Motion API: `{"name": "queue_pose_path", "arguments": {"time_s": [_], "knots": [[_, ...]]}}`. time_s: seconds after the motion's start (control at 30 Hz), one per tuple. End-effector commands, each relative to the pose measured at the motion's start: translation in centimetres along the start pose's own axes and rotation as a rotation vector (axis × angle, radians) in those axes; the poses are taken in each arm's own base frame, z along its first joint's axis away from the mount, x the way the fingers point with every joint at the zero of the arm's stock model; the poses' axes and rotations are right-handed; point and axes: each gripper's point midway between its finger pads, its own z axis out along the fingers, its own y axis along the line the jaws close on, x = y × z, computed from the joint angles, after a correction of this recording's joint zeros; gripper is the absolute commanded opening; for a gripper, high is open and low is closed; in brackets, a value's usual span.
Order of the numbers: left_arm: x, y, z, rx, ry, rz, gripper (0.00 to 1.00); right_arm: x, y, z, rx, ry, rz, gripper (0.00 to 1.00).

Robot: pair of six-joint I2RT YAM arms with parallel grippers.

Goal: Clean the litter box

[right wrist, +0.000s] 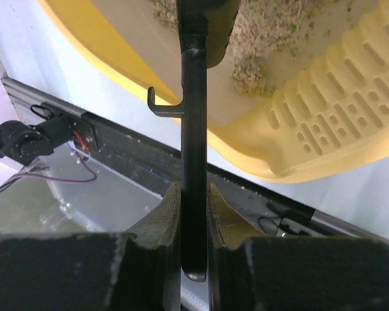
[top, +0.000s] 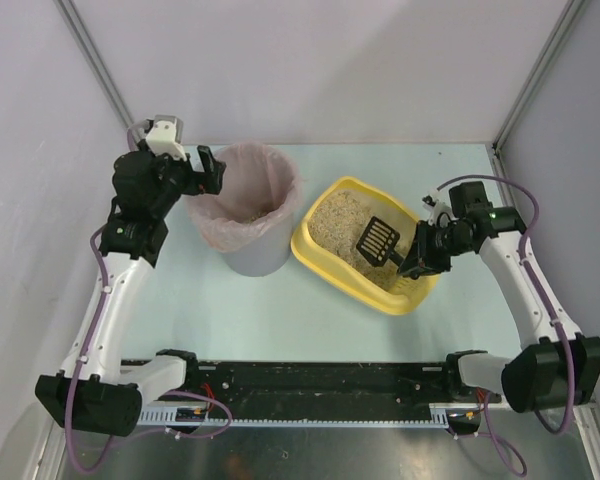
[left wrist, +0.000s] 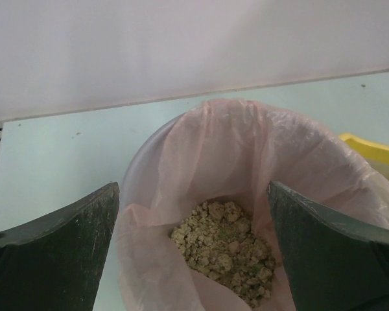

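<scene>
The yellow litter box [top: 315,253] with beige litter sits right of centre on the table; its slotted rim [right wrist: 337,116] shows in the right wrist view. My right gripper [top: 412,262] is shut on the handle of the black slotted scoop [top: 377,238], whose head is over the litter inside the box. In the right wrist view the scoop handle [right wrist: 194,129] runs up between my fingers [right wrist: 163,214]. My left gripper [top: 212,172] is open at the left rim of the grey bin with a pink liner [top: 248,205], holding nothing.
Clumps of litter [left wrist: 225,249] lie at the bottom of the pink liner [left wrist: 233,149]. White walls enclose the table at the back and both sides. A black rail [top: 310,378] runs along the near edge between the arm bases.
</scene>
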Motion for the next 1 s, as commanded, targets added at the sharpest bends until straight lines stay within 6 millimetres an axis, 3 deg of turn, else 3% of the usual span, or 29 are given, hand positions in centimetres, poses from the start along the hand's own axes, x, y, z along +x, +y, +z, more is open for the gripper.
{"name": "queue_pose_path", "arguments": {"time_s": [0.0,0.33,0.6,0.97], "knots": [[-0.6,-1.1,0.2,0.018,-0.026,0.053,1.0,1.4,-0.1,0.5,-0.055,0.115,0.085,0.0],[-0.2,-0.6,-0.1,-0.073,-0.022,0.151,1.0,1.6,-1.0,3.6,-0.102,0.327,0.372,0.0],[0.2,-1.3,0.1,-0.05,-0.015,0.153,1.0,-0.5,-2.0,6.8,-0.13,0.339,0.449,0.0],[0.4,-1.4,0.2,-0.048,-0.01,0.157,1.0,-3.8,-1.4,11.2,-0.161,0.255,0.449,0.0]]}}
